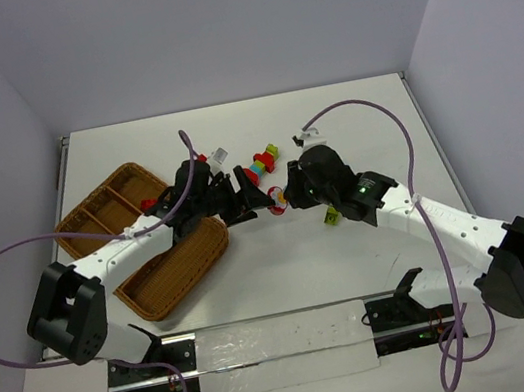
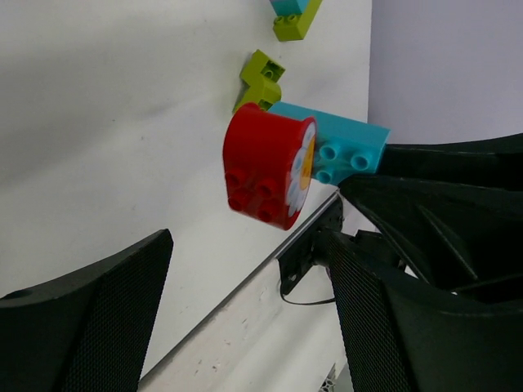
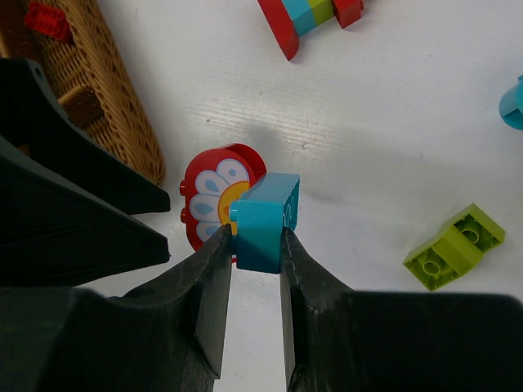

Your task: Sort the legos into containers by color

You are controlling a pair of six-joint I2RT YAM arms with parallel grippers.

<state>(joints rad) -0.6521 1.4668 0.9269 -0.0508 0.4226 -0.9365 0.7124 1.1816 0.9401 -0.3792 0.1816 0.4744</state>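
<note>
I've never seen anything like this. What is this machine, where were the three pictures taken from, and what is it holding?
These are two robot arms bolted to a white table, each ending in a two-finger claw called a gripper. The wide picture looks down from above; the other two come from wrist cameras. On the table lie a brown woven wicker tray with compartments and loose plastic toy bricks, such as a lime-green brick. The right gripper is shut on a teal-blue brick joined to a round red piece with a painted flower. The left gripper is open close by, gripping nothing.
</note>
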